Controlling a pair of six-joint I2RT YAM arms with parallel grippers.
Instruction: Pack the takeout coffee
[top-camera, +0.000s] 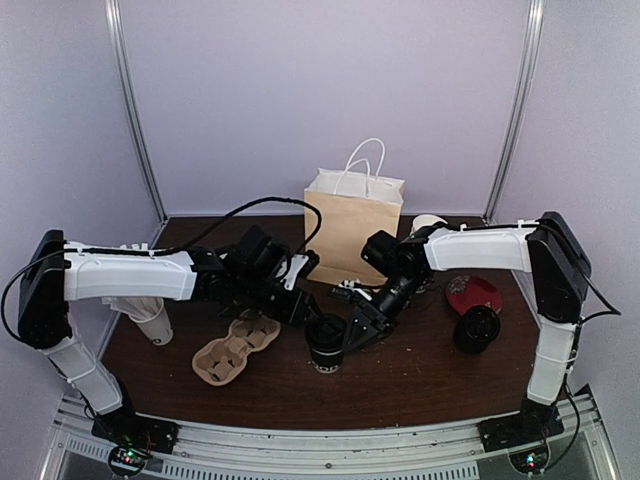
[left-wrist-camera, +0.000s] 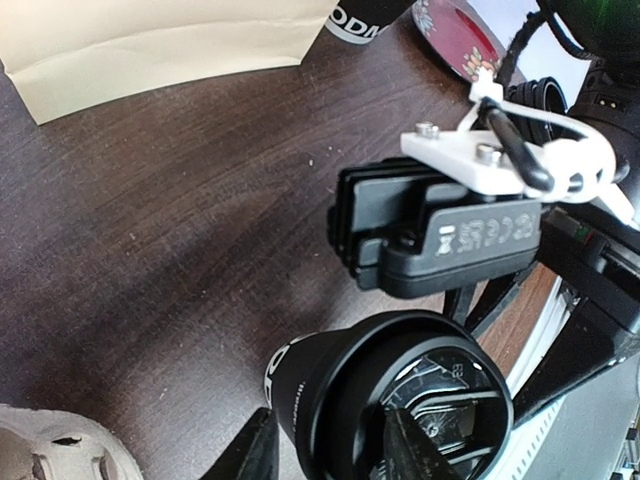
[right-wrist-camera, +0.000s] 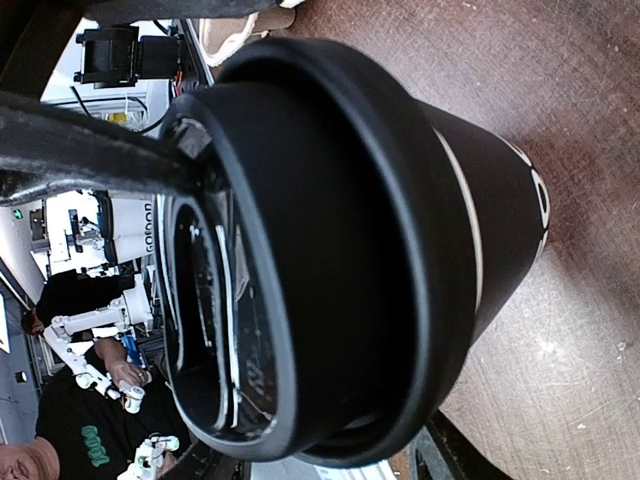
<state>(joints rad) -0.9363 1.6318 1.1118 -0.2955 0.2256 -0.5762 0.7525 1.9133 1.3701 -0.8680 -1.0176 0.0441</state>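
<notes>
though left claw (top-camera: 306, 312) and right claw (top-camera: 352, 328) flank it, grip unclear, the black cup (top-camera: 325, 347) stands upright, glossy-lidded.

Tabletop (top-camera: 420, 385) reads as dark wood grain, matt, with a few pale specks. The bag (top-camera: 352, 225) is plain kraft paper, dull, with white cord handles (top-camera: 365, 160). The cup carrier (top-camera: 235, 348) is rough moulded pulp, fibrous at its edges. Close up, the lid (right-wrist-camera: 330, 250) is smooth black plastic, glossy enough to mirror the room. The cup wall (right-wrist-camera: 490, 220) under it is matt black paper with white print. Arm shells (top-camera: 130, 275) are smooth white plastic. So is the bracket (left-wrist-camera: 500, 160), with small metal screws (left-wrist-camera: 427, 129).
</notes>
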